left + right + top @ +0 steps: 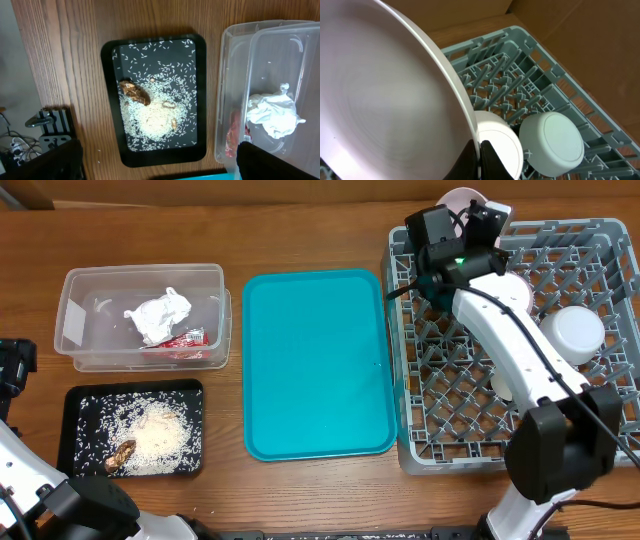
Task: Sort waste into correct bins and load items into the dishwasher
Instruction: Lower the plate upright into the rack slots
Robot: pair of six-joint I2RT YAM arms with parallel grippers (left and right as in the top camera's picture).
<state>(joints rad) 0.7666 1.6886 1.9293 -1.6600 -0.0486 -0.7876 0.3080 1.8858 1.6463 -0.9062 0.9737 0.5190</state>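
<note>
My right gripper [480,152] is shut on the rim of the large white plate [385,95], held on edge over the far left corner of the grey dishwasher rack [420,445]. In the overhead view the plate [462,200] shows behind the wrist. A saucer [496,145] and an upturned bowl [552,142] stand in the rack below. My left gripper [160,162] hangs open above the black tray [111,100] of rice [150,115] and brown scraps [134,91]. The clear tub [75,330] holds the crumpled napkin [158,316] and the red wrapper [185,339].
The teal serving tray [318,365] lies bare between the bins and the rack. The bowl [575,330] sits at the rack's right side. A few rice grains lie on the wood beside the black tray [70,430]. The table's left edge is close to my left arm.
</note>
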